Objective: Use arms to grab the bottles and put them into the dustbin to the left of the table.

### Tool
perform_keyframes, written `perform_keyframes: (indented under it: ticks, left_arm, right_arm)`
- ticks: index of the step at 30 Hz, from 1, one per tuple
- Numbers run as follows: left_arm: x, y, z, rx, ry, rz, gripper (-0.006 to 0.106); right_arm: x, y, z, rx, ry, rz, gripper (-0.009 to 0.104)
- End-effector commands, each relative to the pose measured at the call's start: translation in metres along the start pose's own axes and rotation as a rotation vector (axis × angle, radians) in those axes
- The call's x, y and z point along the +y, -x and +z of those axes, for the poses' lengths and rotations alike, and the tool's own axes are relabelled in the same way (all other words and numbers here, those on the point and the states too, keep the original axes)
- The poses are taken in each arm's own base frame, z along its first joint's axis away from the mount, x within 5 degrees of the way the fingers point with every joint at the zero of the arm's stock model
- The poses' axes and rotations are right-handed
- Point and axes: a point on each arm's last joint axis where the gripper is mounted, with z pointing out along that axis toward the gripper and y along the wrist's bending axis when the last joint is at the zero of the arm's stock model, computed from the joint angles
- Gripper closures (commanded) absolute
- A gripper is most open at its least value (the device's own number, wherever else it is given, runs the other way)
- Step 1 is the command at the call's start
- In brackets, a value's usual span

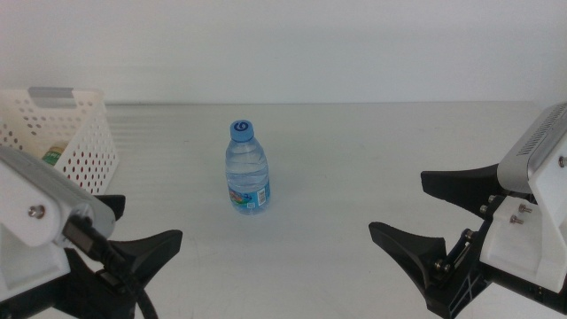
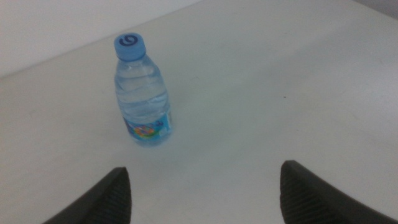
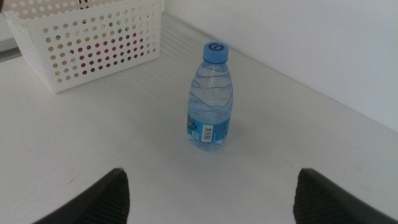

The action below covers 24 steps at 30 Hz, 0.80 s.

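Observation:
A small clear water bottle (image 1: 247,168) with a blue cap and label stands upright mid-table; it also shows as the bottle (image 2: 142,93) and the bottle (image 3: 210,99) in the wrist views. The white perforated dustbin (image 1: 62,133) sits at the far left, seen too as the dustbin (image 3: 93,43). Red shows through its holes in the right wrist view, and a green-and-yellow patch (image 1: 55,155) shows inside it. My left gripper (image 1: 142,226) is open at the near left, short of the bottle. My right gripper (image 1: 416,208) is open at the near right, well away from the bottle. Both hold nothing.
The off-white table (image 1: 354,151) ends at a pale wall behind, with a faint ribbed band along its far edge. The dustbin's grey handle strip (image 1: 53,92) lies on its far rim.

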Motion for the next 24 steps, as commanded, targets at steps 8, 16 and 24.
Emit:
perform_keyframes:
  ticks: [8,16,24]
  left_arm:
    - [0.002,0.019,-0.005,-0.144,0.023,0.042,0.027]
    - [0.002,0.031,-0.007,-0.277,0.028,0.014,0.027]
    - [0.008,0.037,0.012,-0.308,0.062,0.025,0.027]
  right_arm:
    - [-0.001,0.018,-0.004,-0.108,-0.003,-0.014,0.011]
    - [-0.001,0.018,-0.004,-0.108,-0.003,-0.014,0.011]
    - [-0.001,0.018,-0.004,-0.108,-0.003,-0.014,0.011]
